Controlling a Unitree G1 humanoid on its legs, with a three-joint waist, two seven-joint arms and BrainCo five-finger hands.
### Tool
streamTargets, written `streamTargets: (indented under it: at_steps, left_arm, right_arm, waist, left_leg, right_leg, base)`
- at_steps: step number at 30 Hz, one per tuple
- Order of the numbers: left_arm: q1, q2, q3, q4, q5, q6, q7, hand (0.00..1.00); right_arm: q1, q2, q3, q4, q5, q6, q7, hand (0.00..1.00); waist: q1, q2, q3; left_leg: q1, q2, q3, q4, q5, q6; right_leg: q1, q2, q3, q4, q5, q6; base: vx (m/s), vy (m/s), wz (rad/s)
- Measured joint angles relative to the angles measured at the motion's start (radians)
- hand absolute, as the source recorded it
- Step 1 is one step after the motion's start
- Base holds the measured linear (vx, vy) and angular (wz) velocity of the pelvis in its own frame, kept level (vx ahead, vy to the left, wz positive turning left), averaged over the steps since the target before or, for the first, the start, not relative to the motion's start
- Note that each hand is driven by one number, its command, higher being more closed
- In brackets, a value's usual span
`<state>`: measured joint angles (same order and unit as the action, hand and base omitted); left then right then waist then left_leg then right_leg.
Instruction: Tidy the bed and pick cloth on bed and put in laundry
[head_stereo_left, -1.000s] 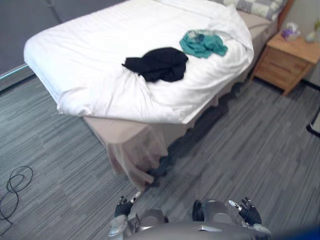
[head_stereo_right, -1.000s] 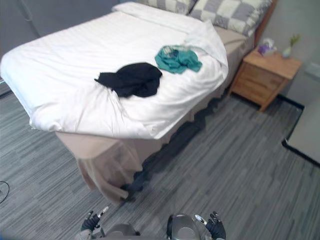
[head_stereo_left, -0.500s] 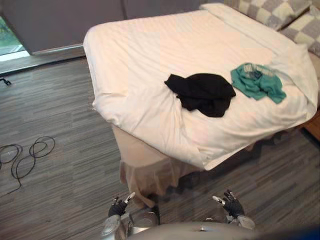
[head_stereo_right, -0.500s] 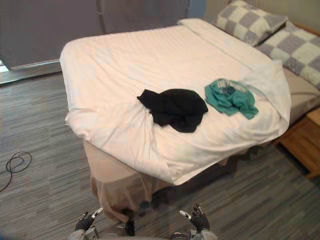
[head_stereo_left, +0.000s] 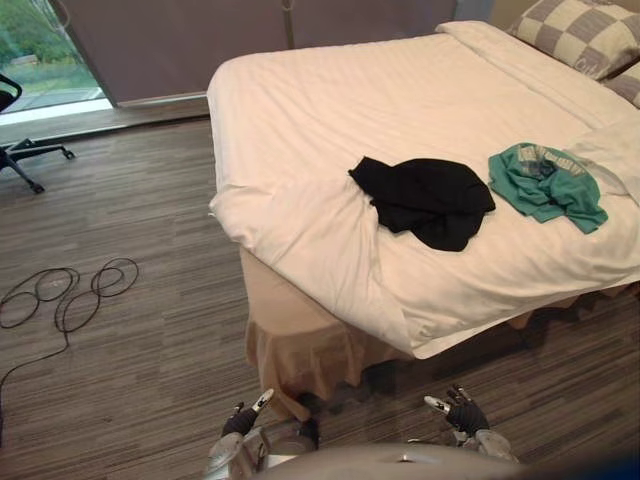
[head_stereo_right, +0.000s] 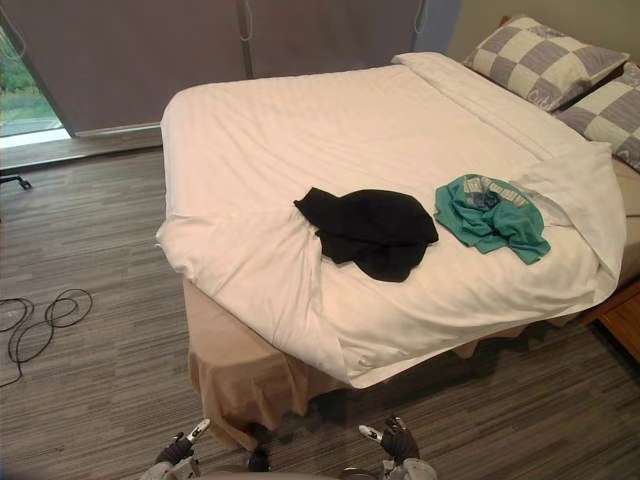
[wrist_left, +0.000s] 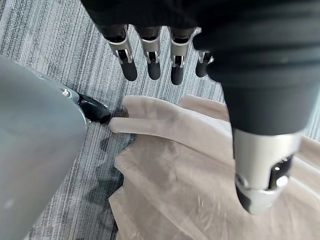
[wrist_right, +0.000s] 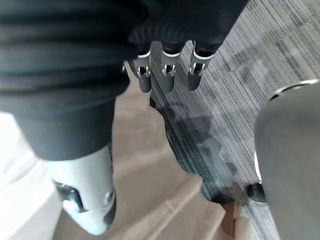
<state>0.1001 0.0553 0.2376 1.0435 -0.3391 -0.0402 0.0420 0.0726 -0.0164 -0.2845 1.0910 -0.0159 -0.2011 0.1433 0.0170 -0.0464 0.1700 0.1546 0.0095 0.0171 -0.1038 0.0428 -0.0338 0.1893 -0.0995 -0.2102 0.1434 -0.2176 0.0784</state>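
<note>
A black cloth (head_stereo_left: 428, 200) lies crumpled on the white duvet of the bed (head_stereo_left: 330, 110), near its front edge. A teal cloth (head_stereo_left: 547, 185) lies just to its right, beside a folded-back corner of the duvet (head_stereo_right: 590, 190). My left hand (head_stereo_left: 240, 420) and right hand (head_stereo_left: 462, 413) hang low at the bottom of the eye views, well short of the bed. Both are open with straight fingers (wrist_left: 150, 60) and hold nothing. Past the right hand's fingers (wrist_right: 167, 75) I see the beige bed skirt (wrist_right: 145, 185) and carpet.
Checked pillows (head_stereo_right: 545, 62) sit at the head of the bed on the right. The beige bed skirt (head_stereo_left: 300, 350) hangs down at the bed's near corner. An office chair's base (head_stereo_left: 25, 155) stands by the window at far left. Grey carpet (head_stereo_left: 120, 380) spreads to the left of the bed.
The whole view has swung leftward: the bed sits further right, the nightstand has mostly left the view, and the window and chair base have come in. The cloths and both hands are unchanged.
</note>
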Motion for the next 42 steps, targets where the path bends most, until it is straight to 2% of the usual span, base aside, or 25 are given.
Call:
streamTargets:
  at_steps: [5, 7, 8, 9, 10, 11, 14, 17, 21, 22, 23, 25, 27, 28, 30, 31, 33, 34, 35, 36, 37, 39, 40, 41, 42]
  left_arm:
    - [-0.002, 0.002, 0.012, -0.001, -0.075, 0.028, 0.000, 0.00]
    - [-0.006, 0.009, 0.059, 0.000, -0.128, 0.050, 0.001, 0.00]
    - [-0.004, 0.006, 0.063, 0.001, -0.167, 0.057, 0.003, 0.00]
    - [0.005, -0.001, 0.080, 0.001, -0.207, 0.065, 0.012, 0.00]
    - [0.012, -0.003, 0.080, 0.002, -0.233, 0.074, 0.023, 0.00]
    - [0.021, 0.001, 0.081, 0.003, -0.278, 0.088, 0.047, 0.00]
    - [0.041, 0.017, 0.083, 0.011, -0.387, 0.120, 0.114, 0.00]
    - [0.039, 0.015, 0.124, 0.043, -0.465, 0.124, 0.181, 0.00]
    - [0.047, 0.013, 0.196, 0.044, -0.516, 0.093, 0.270, 0.00]
    - [0.048, 0.012, 0.224, 0.044, -0.518, 0.067, 0.291, 0.00]
    - [0.045, 0.014, 0.262, 0.041, -0.538, 0.038, 0.304, 0.00]
    - [0.039, 0.017, 0.334, 0.038, -0.542, -0.008, 0.340, 0.00]
    - [0.033, 0.045, 0.402, 0.013, -0.531, -0.028, 0.386, 0.00]
    - [0.027, 0.076, 0.447, -0.041, -0.463, -0.034, 0.449, 0.00]
    - [-0.016, 0.182, 0.557, -0.121, -0.340, -0.029, 0.556, 0.00]
    - [-0.032, 0.225, 0.590, -0.131, -0.305, -0.030, 0.580, 0.00]
    - [-0.093, 0.389, 0.726, -0.167, -0.231, -0.031, 0.598, 0.00]
    - [-0.123, 0.457, 0.768, -0.172, -0.182, -0.037, 0.579, 0.00]
    - [-0.165, 0.546, 0.794, -0.177, -0.128, -0.047, 0.547, 0.00]
    - [-0.211, 0.623, 0.795, -0.178, -0.058, -0.076, 0.503, 0.00]
    - [-0.237, 0.658, 0.792, -0.179, -0.029, -0.093, 0.472, 0.00]
    - [-0.334, 0.763, 0.727, -0.184, 0.045, -0.168, 0.332, 0.00]
    - [-0.354, 0.780, 0.696, -0.187, 0.067, -0.190, 0.303, 0.00]
    - [-0.391, 0.810, 0.620, -0.194, 0.116, -0.234, 0.257, 0.00]
    - [-0.407, 0.823, 0.585, -0.196, 0.136, -0.255, 0.240, 0.00]
  right_arm:
    - [0.001, 0.001, -0.001, 0.001, -0.013, 0.011, 0.012, 0.00]
    - [0.003, 0.005, -0.007, -0.015, -0.031, 0.020, 0.009, 0.00]
    - [0.005, -0.008, -0.017, -0.009, -0.033, 0.029, 0.008, 0.00]
    - [0.007, -0.025, -0.022, -0.001, -0.032, 0.041, 0.006, 0.00]
    - [0.008, -0.026, -0.022, 0.000, -0.031, 0.045, 0.004, 0.00]
    - [0.008, -0.024, -0.022, 0.000, -0.029, 0.050, 0.001, 0.00]
    - [0.009, -0.022, -0.028, 0.005, -0.026, 0.056, 0.001, 0.00]
    - [0.016, -0.022, -0.051, 0.016, -0.015, 0.059, 0.000, 0.00]
    - [0.020, -0.024, -0.077, 0.029, 0.007, 0.069, 0.002, 0.00]
    - [0.020, -0.025, -0.090, 0.029, 0.007, 0.071, 0.004, 0.00]
    - [0.021, -0.025, -0.098, 0.029, 0.007, 0.075, 0.004, 0.00]
    - [0.022, -0.032, -0.102, 0.021, 0.007, 0.075, 0.009, 0.00]
    - [0.053, -0.035, -0.117, 0.008, 0.005, 0.076, 0.012, 0.00]
    - [0.075, -0.035, -0.127, 0.003, 0.003, 0.078, 0.013, 0.00]
    - [0.095, -0.032, -0.137, 0.000, 0.003, 0.079, 0.016, 0.00]
    - [0.098, -0.031, -0.137, -0.004, 0.003, 0.079, 0.019, 0.00]
    - [0.115, -0.030, -0.141, -0.012, 0.004, 0.076, 0.024, 0.00]
    - [0.118, -0.030, -0.141, -0.015, 0.006, 0.075, 0.024, 0.00]
    - [0.121, -0.026, -0.139, -0.019, 0.012, 0.074, 0.024, 0.00]
    - [0.126, -0.023, -0.142, -0.029, 0.016, 0.073, 0.024, 0.00]
    - [0.129, -0.023, -0.142, -0.036, 0.023, 0.073, 0.024, 0.00]
    - [0.134, -0.017, -0.144, -0.058, 0.045, 0.062, 0.024, 0.00]
    - [0.136, -0.019, -0.147, -0.062, 0.047, 0.061, 0.025, 0.00]
    - [0.138, -0.021, -0.160, -0.064, 0.053, 0.055, 0.024, 0.00]
    - [0.138, -0.021, -0.160, -0.065, 0.054, 0.054, 0.024, 0.00]
  waist:
    - [-0.004, -0.007, 0.002]
    - [-0.024, -0.024, 0.002]
    - [-0.031, -0.019, 0.005]
    - [-0.023, -0.004, 0.003]
    - [-0.023, -0.005, 0.002]
    - [-0.022, -0.011, 0.004]
    - [-0.024, -0.013, 0.007]
    - [-0.028, -0.009, 0.011]
    - [-0.027, 0.009, 0.022]
    - [-0.027, 0.008, 0.021]
    - [-0.025, 0.015, 0.025]
    - [-0.027, 0.021, 0.022]
    - [-0.028, 0.037, 0.018]
    - [-0.026, 0.050, 0.007]
    - [-0.016, 0.049, 0.006]
    - [-0.010, 0.049, 0.006]
    - [-0.001, 0.044, -0.004]
    - [0.000, 0.039, -0.013]
    - [0.000, 0.049, -0.021]
    - [0.000, 0.050, -0.032]
    - [0.000, 0.052, -0.033]
    - [-0.005, 0.064, -0.049]
    - [-0.007, 0.074, -0.052]
    - [-0.012, 0.093, -0.053]
    - [-0.012, 0.097, -0.060]
  left_leg:
    - [-0.005, -0.017, 0.037, 0.001, -0.021, 0.017]
    - [-0.061, 0.009, 0.205, 0.122, -0.074, 0.027]
    - [-0.115, 0.022, 0.229, 0.230, -0.111, 0.035]
    - [-0.134, 0.016, 0.232, 0.275, -0.129, 0.045]
    - [-0.133, 0.006, 0.220, 0.271, -0.131, 0.047]
    - [-0.114, -0.015, 0.207, 0.225, -0.120, 0.055]
    - [-0.013, -0.057, 0.179, 0.027, -0.020, 0.063]
    - [0.004, -0.062, 0.137, -0.002, -0.001, 0.062]
    - [0.003, -0.060, 0.131, -0.004, 0.011, 0.054]
    - [0.003, -0.059, 0.132, -0.004, 0.006, 0.048]
    - [-0.001, -0.059, 0.138, -0.004, 0.002, 0.043]
    - [-0.005, -0.053, 0.154, -0.004, 0.002, 0.044]
    - [-0.018, -0.041, 0.194, -0.004, 0.001, 0.044]
    - [-0.020, -0.036, 0.213, -0.003, 0.001, 0.044]
    - [-0.032, -0.029, 0.249, -0.003, -0.003, 0.039]
    - [-0.034, -0.029, 0.255, -0.003, -0.008, 0.037]
    - [-0.033, -0.026, 0.275, -0.003, -0.024, 0.032]
    - [-0.033, -0.023, 0.275, -0.002, -0.021, 0.030]
    - [-0.033, -0.015, 0.276, -0.001, -0.024, 0.027]
    - [-0.028, -0.008, 0.276, 0.003, -0.027, 0.025]
    - [-0.025, -0.005, 0.278, 0.004, -0.028, 0.025]
    - [-0.012, 0.035, 0.291, 0.004, -0.028, 0.025]
    - [-0.008, 0.049, 0.293, 0.005, -0.027, 0.025]
    - [0.003, 0.088, 0.289, 0.005, -0.027, 0.025]
    - [0.005, 0.103, 0.291, 0.005, -0.027, 0.025]
  right_leg:
    - [0.031, -0.027, -0.029, -0.041, 0.001, -0.005]
    - [0.030, -0.062, -0.090, -0.038, 0.001, -0.001]
    - [0.034, -0.077, -0.119, -0.025, 0.002, 0.009]
    - [0.037, -0.083, -0.121, -0.009, 0.001, 0.020]
    - [0.035, -0.089, -0.123, -0.003, -0.001, 0.023]
    - [0.037, -0.102, -0.124, 0.004, -0.002, 0.024]
    - [0.046, -0.118, -0.124, 0.023, 0.001, 0.028]
    - [0.066, -0.115, -0.124, 0.026, 0.013, 0.044]
    - [0.084, -0.102, -0.123, 0.004, 0.013, 0.043]
    - [0.095, -0.096, -0.122, -0.019, 0.010, 0.038]
    - [0.101, -0.094, -0.122, -0.044, -0.014, 0.012]
    - [0.097, -0.090, -0.123, -0.057, -0.028, 0.009]
    - [0.095, -0.086, -0.123, -0.074, -0.035, 0.016]
    - [0.096, -0.083, -0.122, -0.084, -0.038, 0.014]
    - [0.088, -0.078, -0.109, -0.100, -0.039, 0.014]
    - [0.084, -0.077, -0.105, -0.101, -0.039, 0.013]
    - [0.075, -0.080, -0.088, -0.094, -0.012, 0.009]
    - [0.076, -0.078, -0.076, -0.083, 0.005, 0.024]
    - [0.067, -0.073, -0.074, -0.064, 0.021, 0.031]
    - [0.061, -0.064, -0.071, -0.047, 0.033, 0.026]
    - [0.060, -0.059, -0.068, -0.038, 0.041, 0.022]
    - [0.034, -0.028, -0.036, 0.036, 0.073, -0.007]
    - [0.012, -0.019, -0.020, 0.077, 0.080, -0.017]
    - [-0.022, 0.006, 0.007, 0.112, 0.018, -0.032]
    - [-0.029, 0.023, 0.014, 0.070, -0.013, -0.033]
  base:
    - [0.00, 0.060, 0.04]
    - [0.06, 0.081, 0.63]
    - [0.09, 0.131, 0.72]
    - [0.09, 0.148, 0.47]
    - [0.09, 0.155, 0.34]
    - [0.08, 0.129, 0.32]
    - [0.07, 0.086, 0.26]
    - [0.02, 0.033, 0.34]
    - [-0.06, -0.018, 0.11]
    - [-0.11, -0.050, -0.07]
    - [-0.11, -0.052, -0.12]
    - [-0.09, -0.040, -0.11]
    - [-0.03, -0.031, 0.04]
    - [0.04, -0.029, 0.13]
    - [0.09, -0.028, 0.02]
    - [0.11, -0.016, -0.20]
    - [0.17, -0.045, -0.23]
    - [0.21, -0.032, -0.05]
    - [0.22, 0.012, 0.07]
    - [0.18, 0.013, 0.11]
    - [0.17, 0.024, 0.16]
    - [0.14, 0.013, 0.16]
    - [0.14, -0.054, 0.05]
    - [0.11, -0.068, -0.02]
    - [0.10, -0.072, -0.12]
